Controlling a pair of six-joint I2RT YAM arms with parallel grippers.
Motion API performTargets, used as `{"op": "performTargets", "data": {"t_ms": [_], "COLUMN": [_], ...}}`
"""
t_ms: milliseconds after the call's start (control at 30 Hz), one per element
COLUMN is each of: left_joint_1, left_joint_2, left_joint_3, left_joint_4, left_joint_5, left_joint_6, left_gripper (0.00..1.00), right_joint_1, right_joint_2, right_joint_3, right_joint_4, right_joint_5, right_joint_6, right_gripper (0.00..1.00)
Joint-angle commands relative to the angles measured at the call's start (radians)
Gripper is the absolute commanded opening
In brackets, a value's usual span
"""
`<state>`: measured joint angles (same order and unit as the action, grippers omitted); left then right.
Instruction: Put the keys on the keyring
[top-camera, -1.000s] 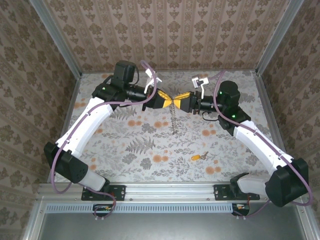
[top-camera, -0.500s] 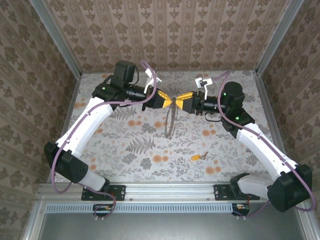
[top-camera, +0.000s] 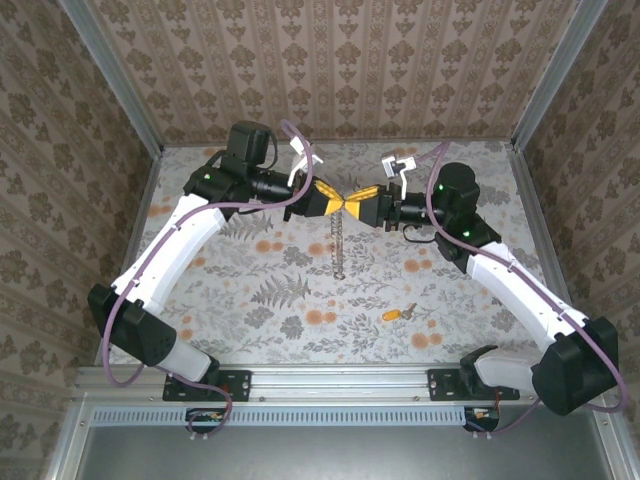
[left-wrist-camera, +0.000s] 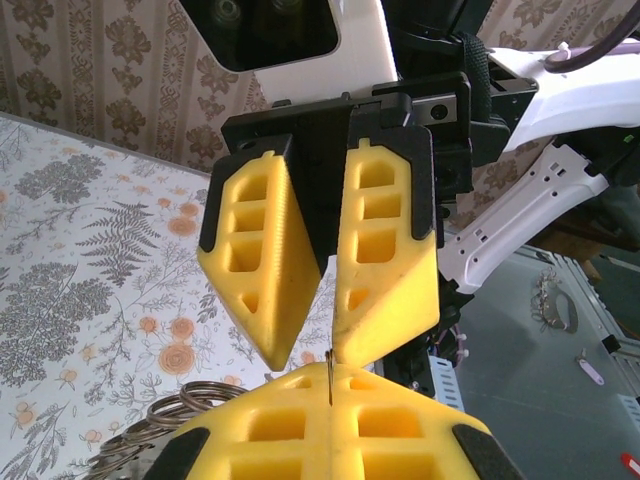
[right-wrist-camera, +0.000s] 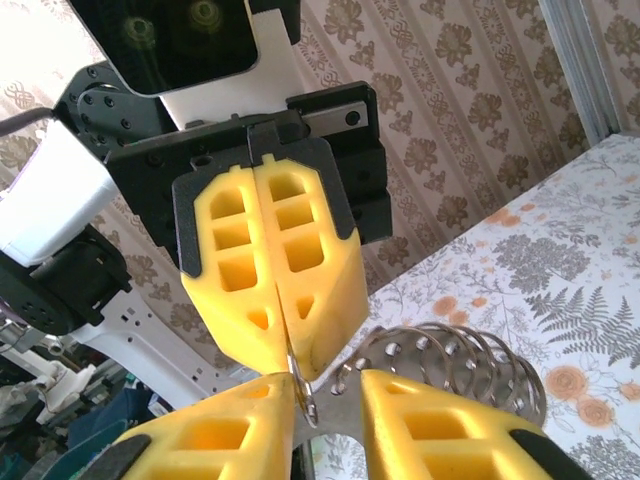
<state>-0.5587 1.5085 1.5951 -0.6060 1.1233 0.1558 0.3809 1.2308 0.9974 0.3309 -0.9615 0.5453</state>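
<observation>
The key (top-camera: 398, 313), with its orange-yellow head, lies flat on the worktop (top-camera: 250, 300), well apart from the keyring (top-camera: 340, 240) and on the right arm's side. It is touched by nothing. The keyring, a thin chain loop, is held up above the worktop and hangs straight down from the point where the two tools meet. The left tool (top-camera: 340, 199) is clamped on the top of the chain. The right tool (top-camera: 351, 203) is set tip to tip against it, jaws parted a little with links between them; whether the links are pinched cannot be told. The step in hand is judged to be a second hold on the loop. It is best made squarely on one strand just beside the left tool's grip, so the loop is not twisted or pulled loose.
</observation>
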Motion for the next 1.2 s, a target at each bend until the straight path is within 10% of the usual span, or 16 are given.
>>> {"op": "performTargets", "data": {"t_ms": [0,467,600,767,1167], "left_joint_1": [0.006,0.007,0.024,0.046,0.028], "left_joint_2": [0.013,0.008,-0.040,-0.126,-0.221], "left_joint_3": [0.031,0.027,-0.018,-0.107,-0.339], "left_joint_4": [-0.012,0.032,0.126,0.252,0.724], "left_joint_5": [0.049,0.024,-0.037,-0.112,-0.297], "left_joint_6": [0.038,-0.012,-0.087,-0.196,-0.581], "left_gripper": [0.00,0.00,0.34,0.51,0.33], "right_joint_1": [0.011,0.020,0.010,0.001,0.009], "right_joint_2": [0.017,0.021,0.000,-0.013,-0.036], "right_joint_3": [0.040,0.037,0.014,0.000,-0.042], "right_joint_4": [0.048,0.038,0.067,0.163,0.476], "right_joint_5": [-0.018,-0.016,0.044,0.072,0.232], "right_joint_6": [0.013,-0.003,-0.006,0.038,0.168], "right_gripper": [0.23,0.00,0.00,0.00,0.00]}}
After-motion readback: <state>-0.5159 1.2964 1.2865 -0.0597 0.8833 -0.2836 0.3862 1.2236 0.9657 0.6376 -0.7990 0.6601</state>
